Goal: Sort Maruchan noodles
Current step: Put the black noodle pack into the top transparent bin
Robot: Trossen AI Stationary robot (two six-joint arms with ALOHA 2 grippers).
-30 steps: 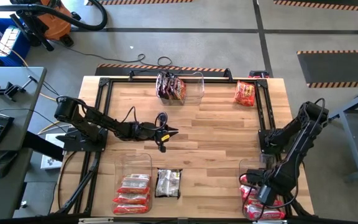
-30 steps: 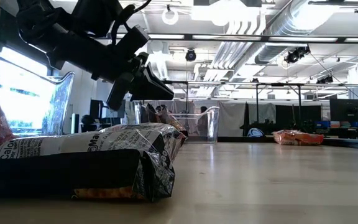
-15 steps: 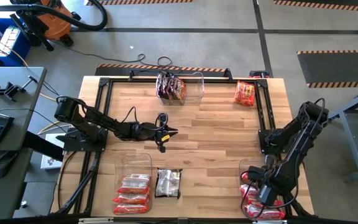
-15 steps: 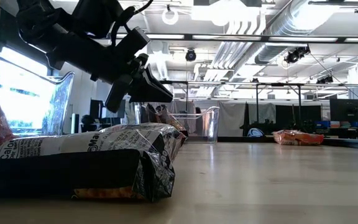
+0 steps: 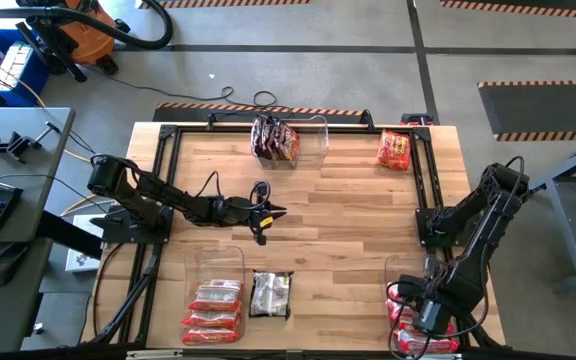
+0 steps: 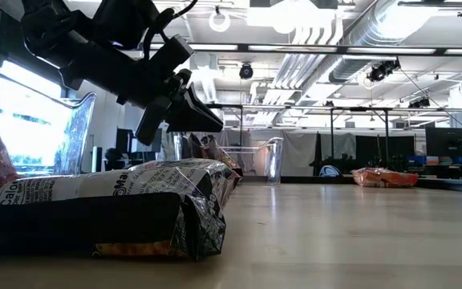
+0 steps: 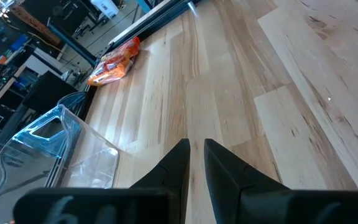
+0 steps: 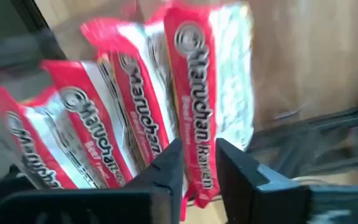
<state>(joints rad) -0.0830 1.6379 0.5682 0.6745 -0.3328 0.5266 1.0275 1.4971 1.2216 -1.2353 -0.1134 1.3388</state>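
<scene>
Maruchan noodle packets lie sorted in clear bins. Red-and-white ones (image 5: 213,308) fill the near left bin, dark ones (image 5: 273,140) the far bin, and red-and-white ones (image 5: 408,325) the near right bin. A black-silver packet (image 5: 270,295) lies flat on the table by the near left bin and fills the low view's foreground (image 6: 103,209). An orange packet (image 5: 393,150) rests flat at the far right corner. My left gripper (image 5: 280,211) hovers shut over the table's middle, holding nothing. My right gripper (image 8: 199,155) is above the red-and-white packets in the near right bin. My right gripper has nothing between its two fingers, which come from above and stand a little apart. The packets stand on edge beside one another in the bin. The fingers touch no packet.
The near right bin's wall (image 5: 393,268) stands below my right gripper. A black frame (image 5: 423,190) runs along the table's edges. Bare wood (image 5: 358,230) stretches between the two arms. The left wrist view shows a clear bin (image 7: 55,149) and the orange packet (image 7: 114,62).
My right gripper has shifted slightly toward the table's near edge over the near right bin. My left arm has kept still.
</scene>
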